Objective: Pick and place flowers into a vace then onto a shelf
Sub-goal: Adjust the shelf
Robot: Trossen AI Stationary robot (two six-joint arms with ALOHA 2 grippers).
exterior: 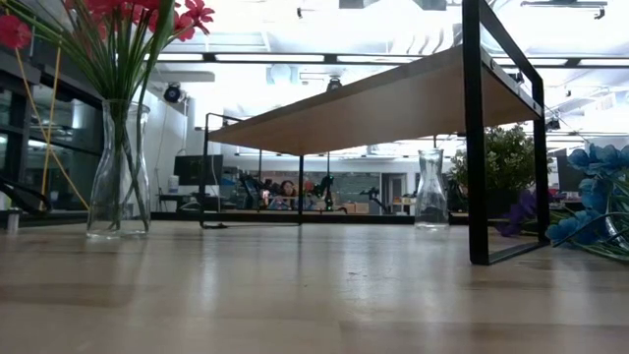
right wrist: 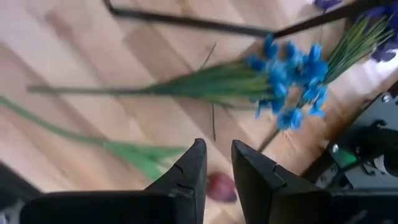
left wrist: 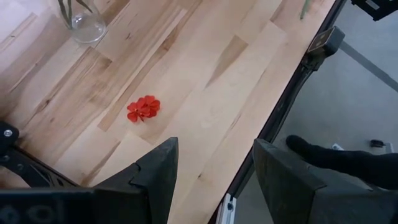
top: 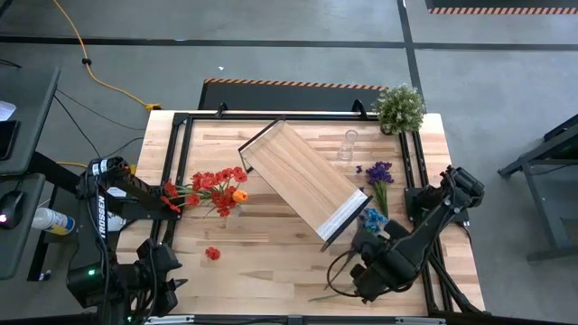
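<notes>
- the right pincer [right wrist: 214, 163] hangs well above the counter near its front right corner, its fingers nearly together with only a thin slot between them and nothing held in that slot.
- just past its fingertips lies the blue flower [right wrist: 287, 78], flat on the wood, its green stem [right wrist: 180, 86] running away from the bloom; a second loose green stalk [right wrist: 124, 151] lies closer to the fingers.
- the step in hand looks like picking up that blue flower. to do it well, the fingers should first spread, then come down across the stem's middle, not on the soft bloom, which would likely crush or slip.
- take one stem only; the leafy stalk beside it could be caught in the same pinch.
- the purple flowers [top: 378, 173] lie near the right edge, behind the blue one, and the empty glass vase [top: 348, 145] stands toward the back right, behind the shelf [top: 302, 179] that sits slantwise mid-counter.
- the carry to that vase should pass clear of the shelf's black frame.
- the left pincer [left wrist: 214, 177] waits over the front left corner, about half open and empty; a loose red bloom [left wrist: 143, 108] lies on the wood below it.
- the red and orange flowers [top: 215, 185] already stand in a vase [exterior: 118, 167] near the left edge.
</notes>
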